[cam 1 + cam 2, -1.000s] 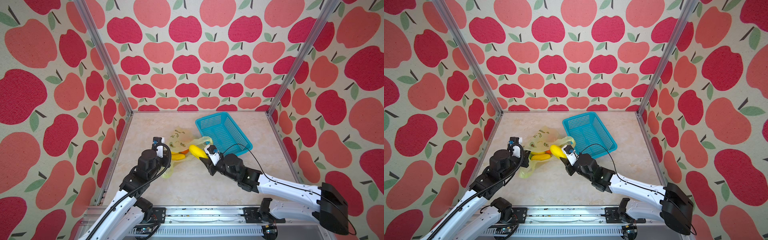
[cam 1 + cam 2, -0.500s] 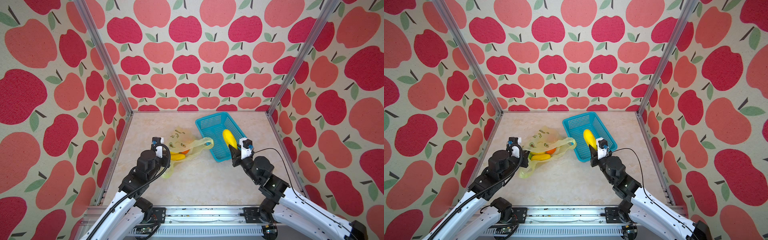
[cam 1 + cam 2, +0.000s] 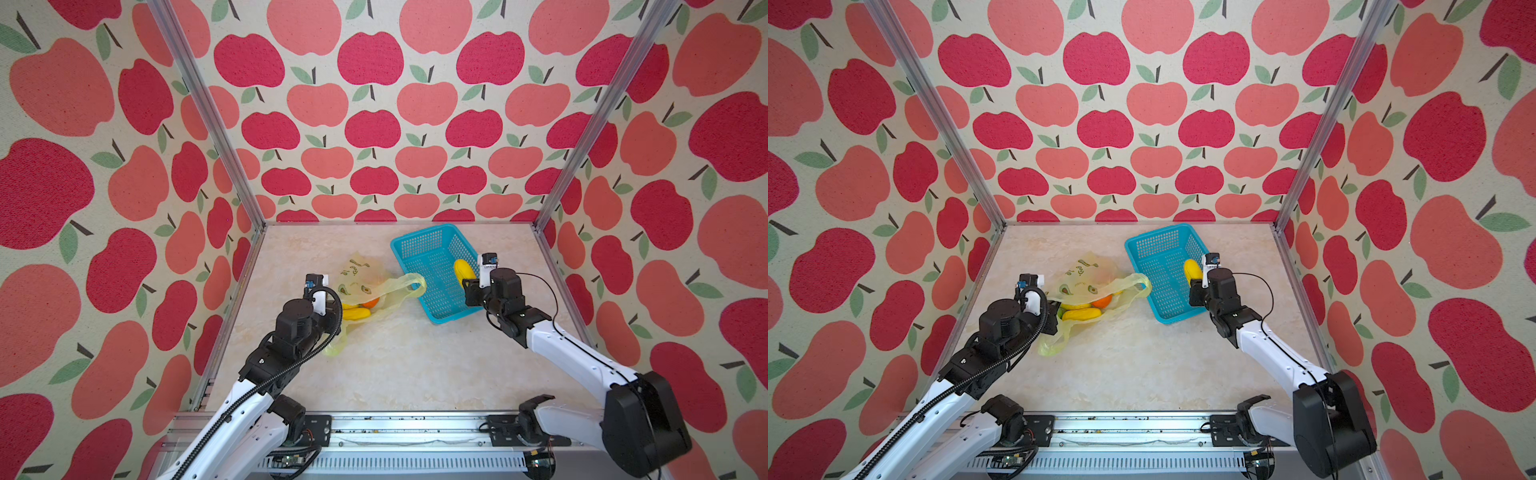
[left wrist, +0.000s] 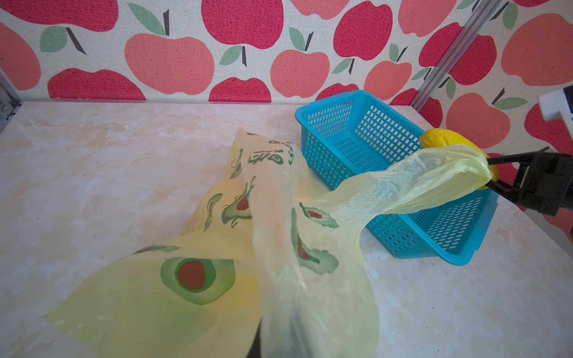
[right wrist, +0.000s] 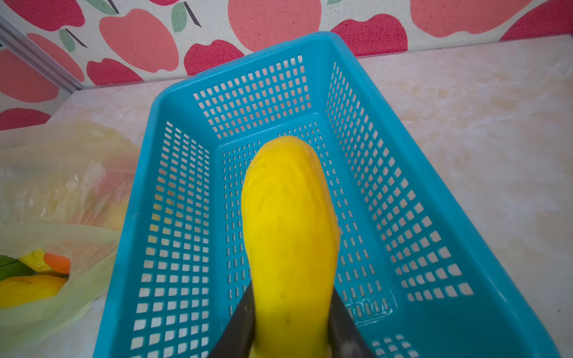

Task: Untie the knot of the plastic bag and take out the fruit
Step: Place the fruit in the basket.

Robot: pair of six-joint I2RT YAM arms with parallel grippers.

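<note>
1. Right gripper [image 5: 290, 313]: fingers [image 5: 240, 325] sit partway apart, clamped on both sides of a yellow fruit [image 5: 288, 217]; the fruit pokes out lengthwise past the tips and hangs over the floor of the turquoise basket [image 5: 248, 66]; can't tell if it touches the mesh.
2. Left gripper [image 3: 1054, 318]: squeezed fully together at the 9 o'clock edge of the plastic bag [image 3: 1084, 278]; film bunches right at the tips, so it looks pinched; in the left wrist view the fingers themselves are buried under film.
3. In both top views the bag lies on the table [image 3: 395, 365], roughly 10 o'clock from the middle; its mouth gapes, with an orange fruit [image 3: 1101, 300] and a second yellow fruit [image 3: 1081, 314] showing inside.
4. One handle loop [image 3: 409, 284] stretches out at 3 o'clock and reaches the basket's left wall; the other loop [image 3: 1052, 347] droops at 7 o'clock beside the left arm.
5. The basket sits at 3 o'clock of the bag, just beside it.
</note>
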